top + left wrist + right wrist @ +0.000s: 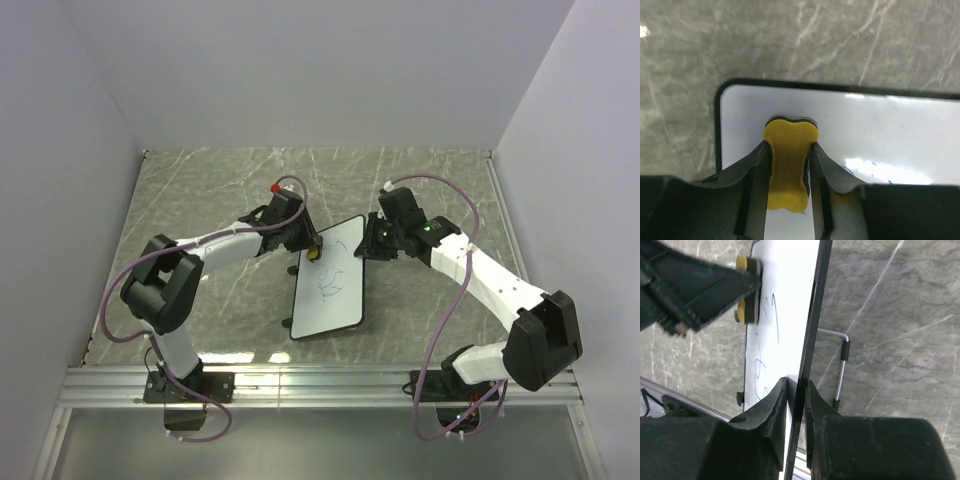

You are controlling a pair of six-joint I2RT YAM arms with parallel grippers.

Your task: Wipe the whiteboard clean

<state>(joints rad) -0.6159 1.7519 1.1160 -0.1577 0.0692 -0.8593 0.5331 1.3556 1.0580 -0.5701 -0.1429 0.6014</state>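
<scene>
The whiteboard [330, 280] sits in the middle of the desk [200, 190], between the two arms, its long side running away from the bases and slanting a little to the right. The right gripper [796, 385] is clenched on the board's thin black frame at the far right edge, one finger on the white face and one behind it. This looks like a bracing hold, meant to stop the light board from sliding or tipping once something rubs across it. From the right wrist view the board is seen almost edge-on, with a wire stand [842, 365] folded out behind it, so it seems to be propped at a tilt rather than lying flat, though I cannot tell how steep the tilt is. That would make a steadying hold all the more useful. The left gripper [790, 146] is grasping the yellow eraser [789, 165], a bone-shaped piece pinched at its narrow waist. Its dark felt side is turned toward the white surface and is either touching it or just off it, at the far left corner. That corner is bare. The blue marks [332, 285] lie around the middle of the board and also higher up, about level with the eraser, and show no sign of smearing. The wiping itself therefore seems hardly begun. Starting at the top corner suggests the plan is to sweep down through the scribble. The main risk is pressing hard enough to push the board out of the other gripper's pinch.
</scene>
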